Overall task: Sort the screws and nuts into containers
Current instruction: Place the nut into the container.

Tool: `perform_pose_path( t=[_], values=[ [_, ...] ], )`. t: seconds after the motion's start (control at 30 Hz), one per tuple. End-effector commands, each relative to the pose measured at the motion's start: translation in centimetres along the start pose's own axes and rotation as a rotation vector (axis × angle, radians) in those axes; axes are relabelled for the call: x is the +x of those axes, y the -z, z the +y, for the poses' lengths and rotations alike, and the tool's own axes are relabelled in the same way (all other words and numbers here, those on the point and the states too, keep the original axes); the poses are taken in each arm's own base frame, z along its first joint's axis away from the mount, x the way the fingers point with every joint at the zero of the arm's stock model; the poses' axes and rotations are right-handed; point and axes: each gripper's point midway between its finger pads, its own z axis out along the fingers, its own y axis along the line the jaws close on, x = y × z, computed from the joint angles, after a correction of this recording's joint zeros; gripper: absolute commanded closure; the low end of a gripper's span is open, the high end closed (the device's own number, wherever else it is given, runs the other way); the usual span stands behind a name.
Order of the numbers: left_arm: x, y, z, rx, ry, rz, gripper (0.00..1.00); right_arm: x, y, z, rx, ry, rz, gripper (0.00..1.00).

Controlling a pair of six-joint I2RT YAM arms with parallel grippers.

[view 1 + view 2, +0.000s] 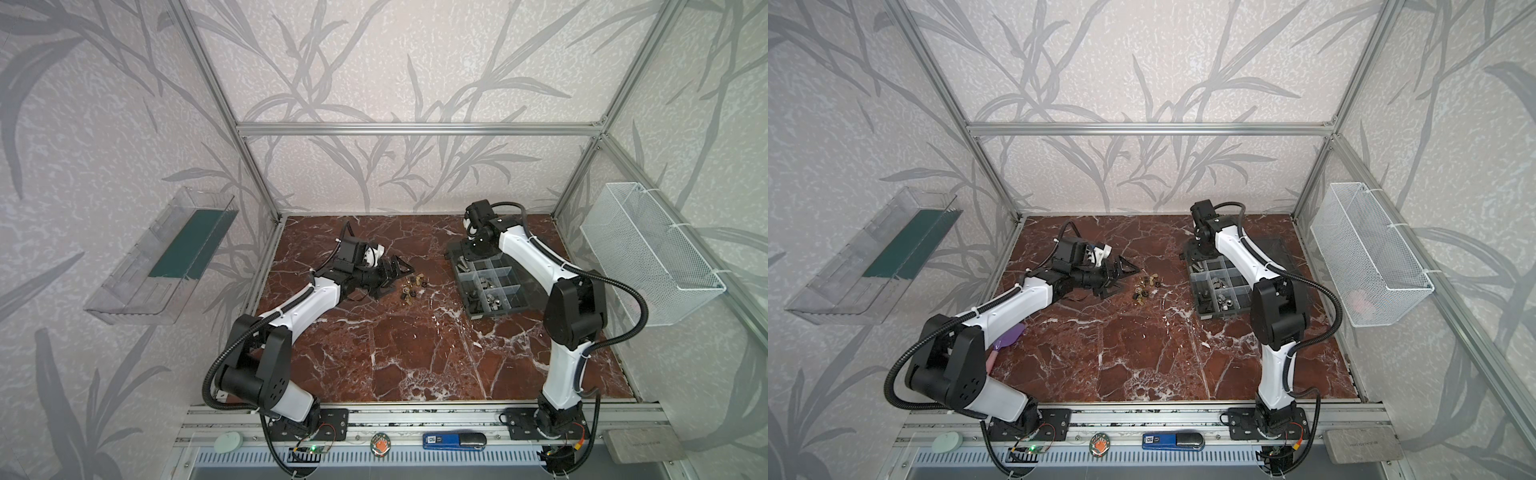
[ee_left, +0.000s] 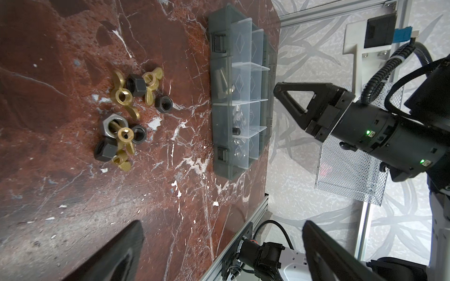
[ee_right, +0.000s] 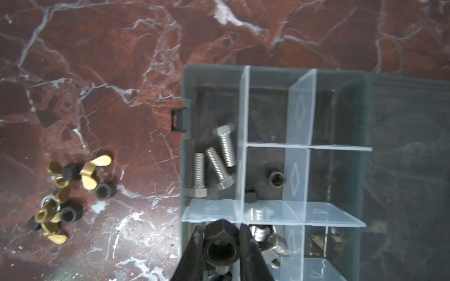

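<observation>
Loose screws and nuts [image 1: 411, 286] [image 1: 1144, 289], brass wing nuts with dark and silver hex nuts, lie in a small heap [image 2: 121, 116] [image 3: 63, 194] on the marble top. To their right stands the grey organizer box [image 1: 498, 309] [image 1: 1200, 309] with its containers [image 3: 267, 109]. One holds three silver bolts [image 3: 214, 163], its neighbour dark nuts [image 3: 275, 181]. My right gripper [image 3: 221, 233] [image 1: 478, 249] hangs over the box, shut on a dark hex nut [image 3: 220, 248]. My left gripper [image 2: 222, 226] [image 1: 399, 277] stands open just left of the heap, nothing between its fingers.
The box's smoky lid [image 3: 409, 170] lies open flat on the far side. A white wire-mesh basket [image 1: 648, 253] hangs on the right frame, a clear bin with a green strip [image 1: 166, 253] on the left wall. A purple item [image 1: 1011, 334] lies under the left arm.
</observation>
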Motion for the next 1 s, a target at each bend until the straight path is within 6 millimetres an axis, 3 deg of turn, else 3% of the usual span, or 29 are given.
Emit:
perform_pose_path(
  t=[0.0,0.27,0.53,0.8,0.97],
  values=[
    [-0.8,0.0,-1.2,0.013,-0.029,-0.015,0.01,0.3,-0.9,-1.9,0.021,-0.028,0.045,0.80],
    [-0.9,-0.2,-1.0,0.000,-0.027,-0.007,0.00,1.4,-4.5,-4.3,0.045,-0.075,0.110,0.79],
    [-1.3,-0.5,-1.1,0.000,-0.026,-0.007,0.00,2.2,-6.1,-4.2,0.025,-0.085,0.146,0.72],
    [-1.1,-0.4,-1.1,0.001,-0.028,-0.006,0.00,2.1,-5.6,-4.0,0.015,-0.086,0.146,0.61],
    [-0.9,-0.1,-1.2,0.005,-0.030,-0.008,0.00,1.5,-3.5,-3.3,0.009,-0.066,0.109,0.60]
  ],
)
